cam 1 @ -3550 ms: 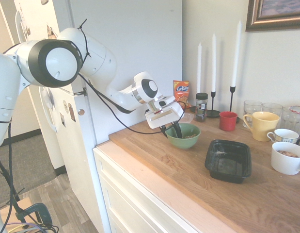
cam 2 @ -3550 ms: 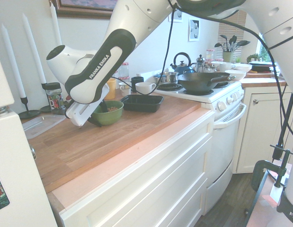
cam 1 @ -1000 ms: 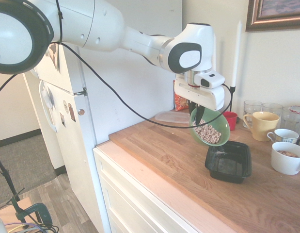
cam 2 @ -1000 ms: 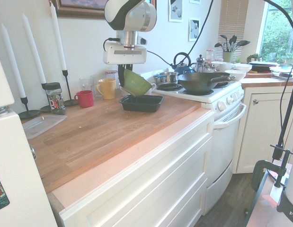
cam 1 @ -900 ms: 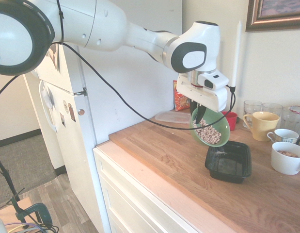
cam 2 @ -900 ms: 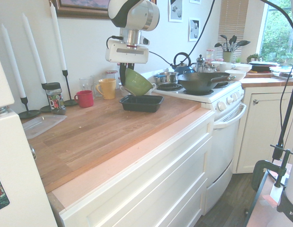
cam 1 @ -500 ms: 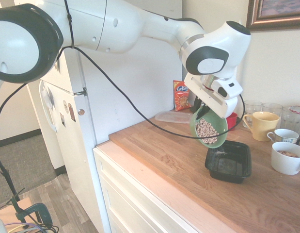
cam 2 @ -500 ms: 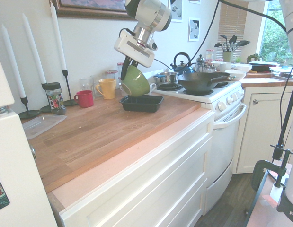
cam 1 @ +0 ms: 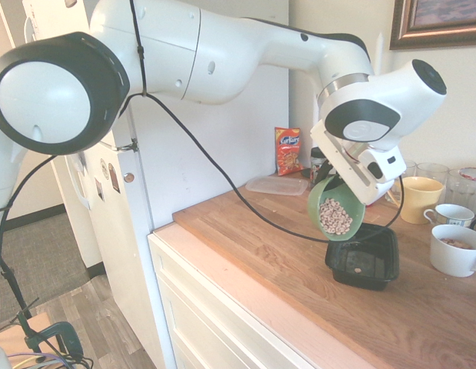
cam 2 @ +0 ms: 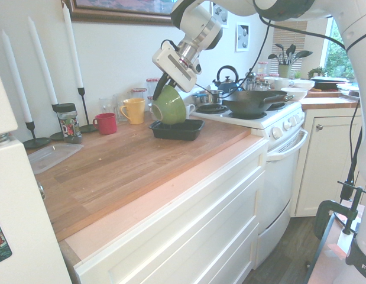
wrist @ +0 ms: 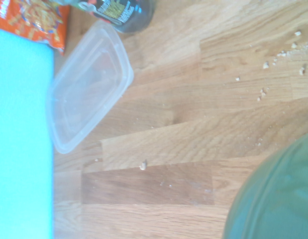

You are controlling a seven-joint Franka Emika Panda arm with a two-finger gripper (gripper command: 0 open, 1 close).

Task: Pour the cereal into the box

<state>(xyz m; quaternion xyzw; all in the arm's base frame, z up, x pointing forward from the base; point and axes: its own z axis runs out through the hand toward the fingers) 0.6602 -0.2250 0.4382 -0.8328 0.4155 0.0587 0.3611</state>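
Note:
My gripper point(cam 1: 327, 178) is shut on the rim of a green bowl point(cam 1: 336, 209), holding it steeply tilted just above the near-left edge of the box point(cam 1: 364, 255). The cereal point(cam 1: 334, 218), small beige rounds, lies heaped against the bowl's lower side. The box is a shallow black rectangular tray on the wooden counter, and a piece or two of cereal shows on its floor. From the other side the bowl point(cam 2: 169, 106) hangs over the black box point(cam 2: 178, 129), with the gripper point(cam 2: 162, 86) above it. The bowl's green outside point(wrist: 273, 199) fills a corner of the wrist view.
A red cup point(cam 2: 106, 123), a yellow mug point(cam 1: 417, 197), white mugs point(cam 1: 457, 250), glasses and tall white candles point(cam 2: 74, 42) stand along the wall. A clear flat container point(wrist: 86, 87), an orange snack bag point(cam 1: 287, 150) and a dark jar point(cam 2: 68, 123) sit farther back. A stove with a wok point(cam 2: 253, 102) adjoins the counter.
The wrist has rotated and the arm shifted toward the box, tipping the green bowl more steeply. The cereal has slid to the bowl's lower side, and a few pieces now lie in the box.

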